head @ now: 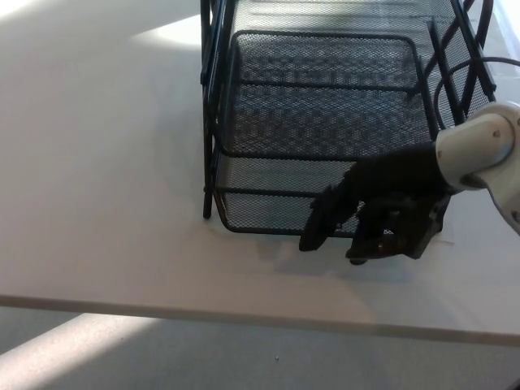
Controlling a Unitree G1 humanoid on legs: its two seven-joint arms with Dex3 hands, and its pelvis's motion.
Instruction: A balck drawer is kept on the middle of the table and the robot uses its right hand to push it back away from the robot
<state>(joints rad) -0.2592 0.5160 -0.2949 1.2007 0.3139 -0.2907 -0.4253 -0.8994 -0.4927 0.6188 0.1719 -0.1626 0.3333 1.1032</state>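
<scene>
A black wire-mesh drawer (325,114) sits in a black wire rack (213,81) on the white table (97,203). Its dark mesh floor ends at a cross bar, and a lighter mesh strip (268,172) lies between that bar and the front panel (260,211). My right hand (382,207) comes in from the right on a white wrist. It rests against the right part of the front panel, fingers (321,223) bent down and apart, holding nothing. The hand hides the panel's right end. My left hand does not show.
A black cable (452,85) loops over the rack's right side. The table's front edge (162,307) runs just below the hand, with grey floor beyond it. Bare tabletop stretches to the left of the rack.
</scene>
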